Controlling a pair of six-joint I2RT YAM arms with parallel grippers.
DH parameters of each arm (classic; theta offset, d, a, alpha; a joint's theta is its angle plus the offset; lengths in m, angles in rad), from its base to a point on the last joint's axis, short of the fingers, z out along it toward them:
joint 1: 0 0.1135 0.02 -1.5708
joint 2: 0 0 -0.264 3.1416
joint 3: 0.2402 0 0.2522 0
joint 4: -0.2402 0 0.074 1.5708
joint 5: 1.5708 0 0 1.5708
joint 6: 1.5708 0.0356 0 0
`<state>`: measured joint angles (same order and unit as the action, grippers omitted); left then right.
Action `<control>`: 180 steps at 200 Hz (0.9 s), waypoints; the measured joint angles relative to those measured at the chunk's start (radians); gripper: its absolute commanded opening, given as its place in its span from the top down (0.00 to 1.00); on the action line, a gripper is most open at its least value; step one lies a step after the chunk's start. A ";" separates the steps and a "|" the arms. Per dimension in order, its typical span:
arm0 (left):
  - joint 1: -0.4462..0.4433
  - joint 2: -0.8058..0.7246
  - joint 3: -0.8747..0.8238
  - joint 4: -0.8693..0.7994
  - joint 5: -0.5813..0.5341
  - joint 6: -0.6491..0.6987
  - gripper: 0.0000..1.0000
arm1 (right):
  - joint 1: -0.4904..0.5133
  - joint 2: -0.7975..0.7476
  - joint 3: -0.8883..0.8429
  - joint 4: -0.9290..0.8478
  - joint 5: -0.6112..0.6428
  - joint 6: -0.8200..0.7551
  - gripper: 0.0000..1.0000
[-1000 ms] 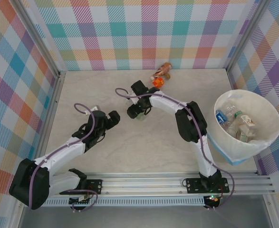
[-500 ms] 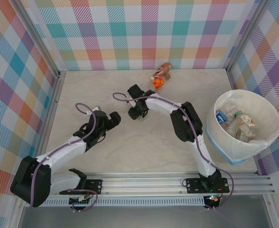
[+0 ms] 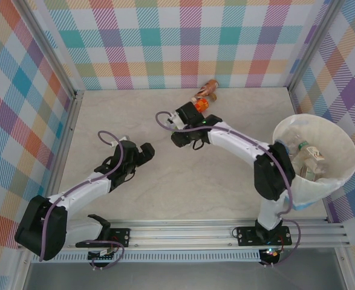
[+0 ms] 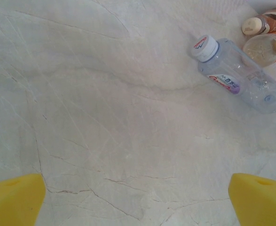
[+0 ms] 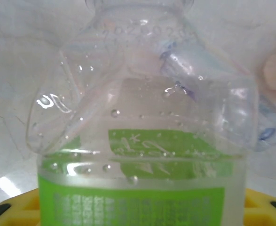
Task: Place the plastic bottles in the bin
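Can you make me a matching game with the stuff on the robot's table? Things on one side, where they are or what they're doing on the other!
Things:
1. bin
2. left gripper
3. white-capped bottle
4. orange bottle

Clues:
A. open, holding nothing
B. by the far wall, next to a brown bottle
C. at the right side, with bottles inside
D. clear, lying on its side on the table

Pairs: 1-C, 2-A, 3-D, 4-B

Top camera high, looking down on table (image 3: 183,181), left wrist low over it, right wrist close on bottle (image 5: 142,117)
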<state>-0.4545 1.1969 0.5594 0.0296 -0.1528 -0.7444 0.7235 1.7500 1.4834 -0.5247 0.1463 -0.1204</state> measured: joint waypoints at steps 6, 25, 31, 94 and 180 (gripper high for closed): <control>0.000 0.002 0.000 0.000 0.004 0.000 0.00 | 0.000 -0.031 -0.014 0.004 0.003 0.000 0.55; 0.000 0.008 0.000 0.003 0.006 0.000 0.00 | 0.000 -0.137 -0.060 0.010 0.018 0.000 0.55; 0.001 0.010 0.000 0.004 0.009 0.000 0.00 | 0.000 -0.167 -0.069 0.008 0.027 0.000 0.55; 0.027 0.027 0.000 0.060 0.079 0.008 0.00 | -0.005 -0.437 -0.090 -0.022 0.158 0.077 0.54; 0.053 0.095 0.043 0.088 0.172 0.050 0.00 | -0.223 -0.659 -0.124 -0.156 0.207 0.191 0.51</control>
<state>-0.4015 1.2919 0.6022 0.1177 0.0193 -0.6941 0.5003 1.0908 1.3594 -0.6804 0.3534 0.0708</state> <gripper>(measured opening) 0.999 0.512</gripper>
